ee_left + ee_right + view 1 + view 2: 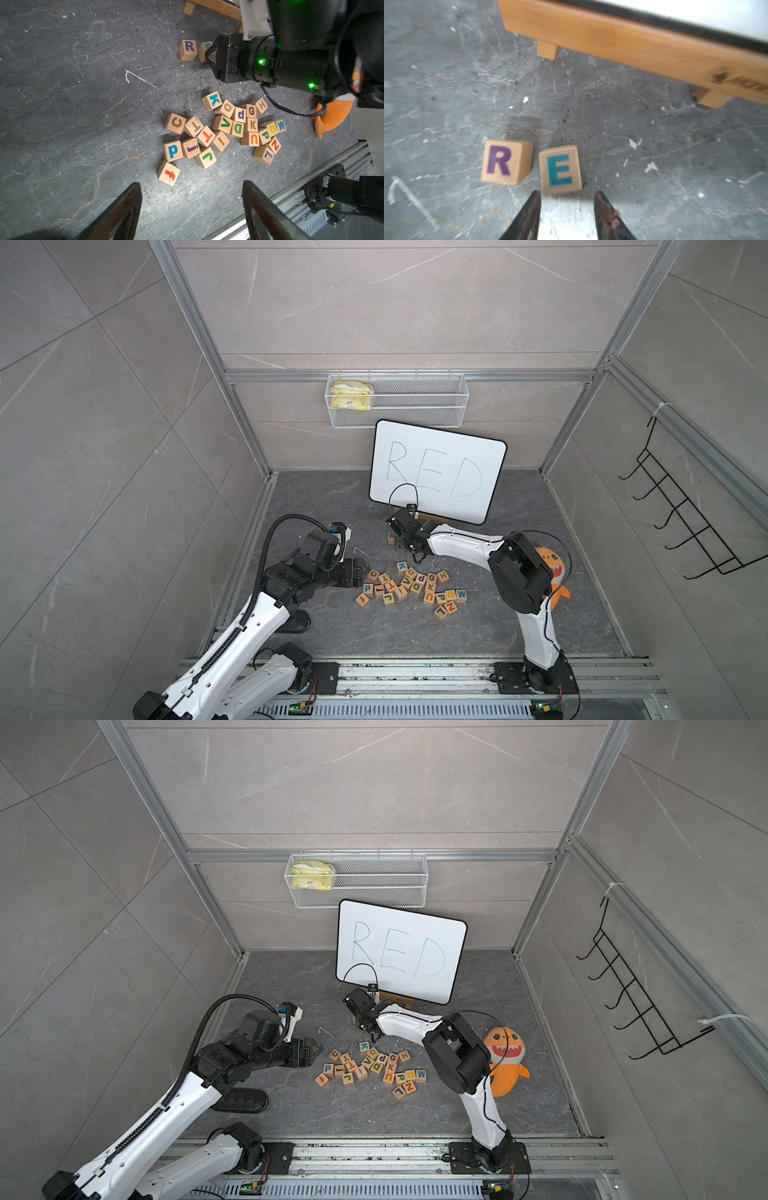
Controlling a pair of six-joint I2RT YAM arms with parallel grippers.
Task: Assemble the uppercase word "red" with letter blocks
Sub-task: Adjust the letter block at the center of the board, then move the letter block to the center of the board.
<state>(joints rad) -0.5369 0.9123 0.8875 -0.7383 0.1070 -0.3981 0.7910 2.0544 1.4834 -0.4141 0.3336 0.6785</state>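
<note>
reaching in from the left, the left gripper (190, 182) points toward a heap of letter blocks (411, 587) on the dark stone floor (478, 626). its two fingers are spread wide with only bare floor between them. the heap lies in the middle of the floor, and inside it the green d block (238, 128) lies letter up, touching a green v block (224, 124) and a brown k block (252, 124). farther back, apart from the heap, two blocks sit side by side with a narrow gap between them, letters up: the purple r block (502, 162) on the left and the teal e block (560, 169) on the right. the right gripper (567, 192) is at the e block, its fingers parted and holding nothing, the tips close to the block without gripping it. just beyond these two blocks a wooden stand (612, 37) carries a white board (436, 470) with red handwritten on it in blue capitals. above the board a white wire basket (415, 406) hangs on the far wall, with a yellow packet (351, 396) at its left end. to the right of the heap lies an orange plush shark (505, 1060). a black hook rack (685, 522) hangs on the right wall.
</note>
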